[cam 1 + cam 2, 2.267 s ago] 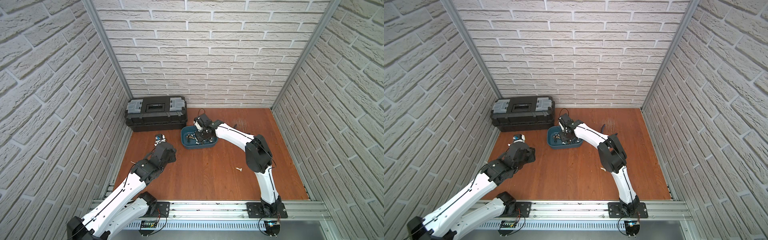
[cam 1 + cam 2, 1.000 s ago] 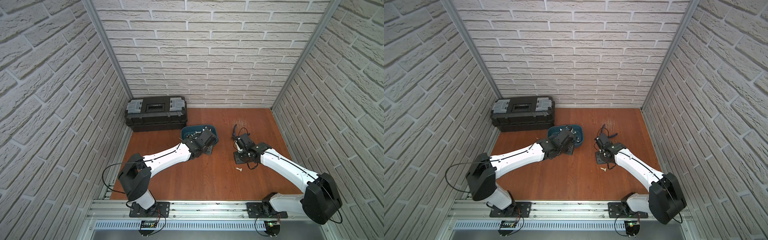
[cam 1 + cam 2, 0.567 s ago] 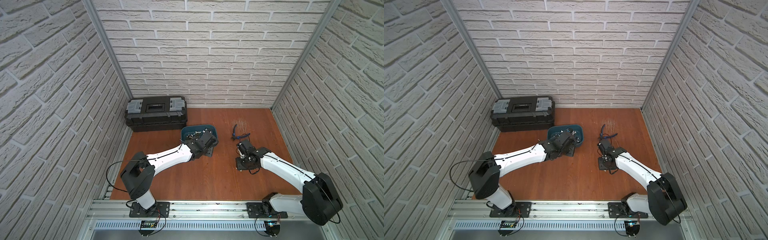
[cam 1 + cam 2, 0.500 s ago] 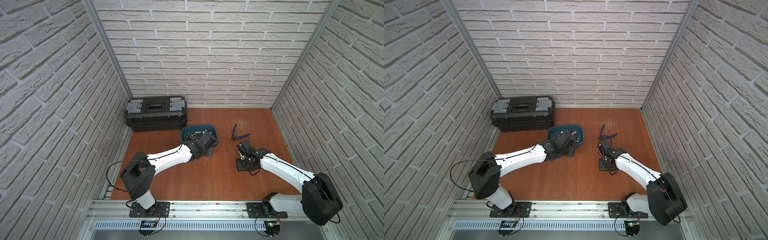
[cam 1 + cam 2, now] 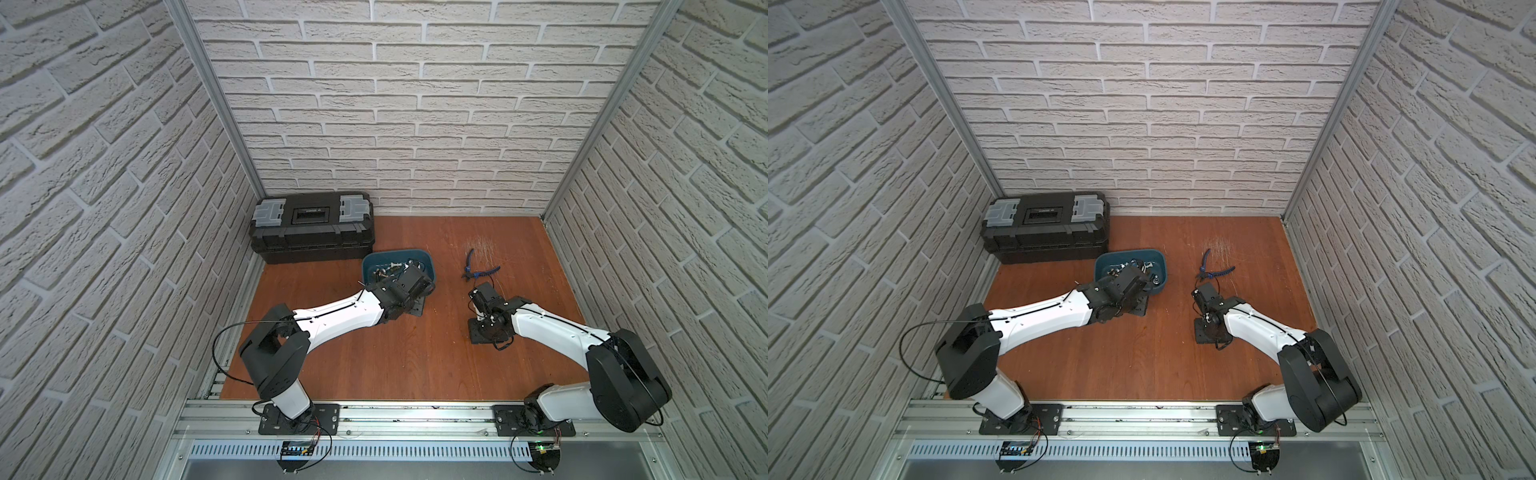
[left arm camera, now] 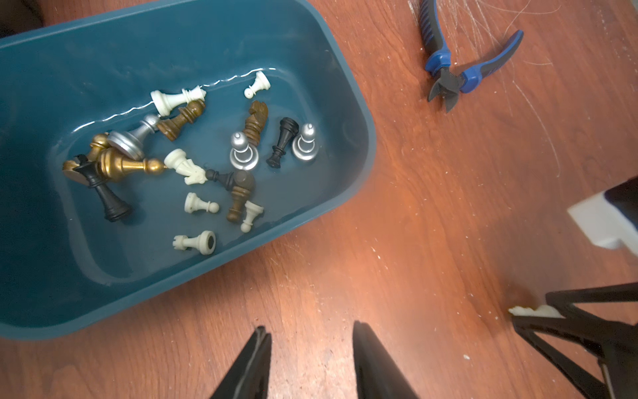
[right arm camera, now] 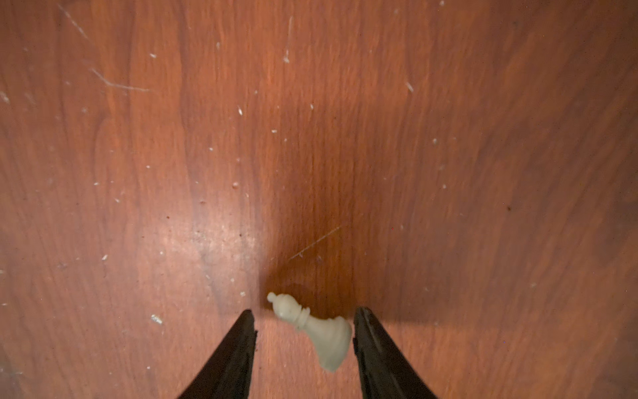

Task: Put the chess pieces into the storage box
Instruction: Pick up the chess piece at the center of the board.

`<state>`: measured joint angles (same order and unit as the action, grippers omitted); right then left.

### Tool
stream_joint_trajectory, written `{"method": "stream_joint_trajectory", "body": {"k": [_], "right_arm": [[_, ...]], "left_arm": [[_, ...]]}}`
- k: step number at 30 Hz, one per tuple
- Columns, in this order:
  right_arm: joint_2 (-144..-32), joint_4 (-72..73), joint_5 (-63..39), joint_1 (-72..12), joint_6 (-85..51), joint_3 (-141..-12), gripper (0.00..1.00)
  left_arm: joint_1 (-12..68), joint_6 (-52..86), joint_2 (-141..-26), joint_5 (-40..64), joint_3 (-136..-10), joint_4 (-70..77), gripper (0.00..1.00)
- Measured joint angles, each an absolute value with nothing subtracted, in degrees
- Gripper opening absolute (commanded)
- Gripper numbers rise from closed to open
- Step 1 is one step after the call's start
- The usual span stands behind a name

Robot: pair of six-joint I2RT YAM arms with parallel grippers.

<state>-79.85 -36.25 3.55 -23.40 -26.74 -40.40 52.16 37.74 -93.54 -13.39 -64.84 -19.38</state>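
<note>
While most chess pieces (image 6: 243, 152) lie jumbled in the storage box (image 6: 221, 38) toward the desk's (image 5: 415, 365) back edge by the black toolbox (image 5: 311, 232), one white piece (image 7: 324, 335) lies on bare wood betw. the jaws of the right gripper (image 7: 303, 311), spread & not pinching it. Jaws apart & empty, the left gripper (image 6: 309, 325) hovers beside the box; its arm (image 5: 345, 313) overhangs the rim. Blue-handled pliers (image 6: 448, 76) lie betw. box & desk's right edge.

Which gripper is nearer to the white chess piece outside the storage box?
Right. The right gripper straddles the white chess piece; the left gripper is beside the storage box.
</note>
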Motion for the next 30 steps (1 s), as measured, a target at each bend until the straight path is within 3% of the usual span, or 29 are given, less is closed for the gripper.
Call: {"method": "stream_joint_trajectory", "body": {"k": [9, 16, 30], "right_arm": [[-80.18, -35.81, 0.82, -23.40, -26.61, -39.09, 0.47], [-81.34, -36.71, 1.02, -23.16, -26.61, -39.97, 0.34], [-81.84, -36.42, 0.95, -22.65, -27.18, -39.75, 0.18]], "left_arm": [[52.16, 37.76, -93.58, -13.39, -64.84, -19.25, 0.44], [52.16, 38.09, -93.65, -13.39, -64.77, -19.14, 0.44], [52.16, 38.61, -93.73, -13.43, -63.33, -18.24, 0.44]]}}
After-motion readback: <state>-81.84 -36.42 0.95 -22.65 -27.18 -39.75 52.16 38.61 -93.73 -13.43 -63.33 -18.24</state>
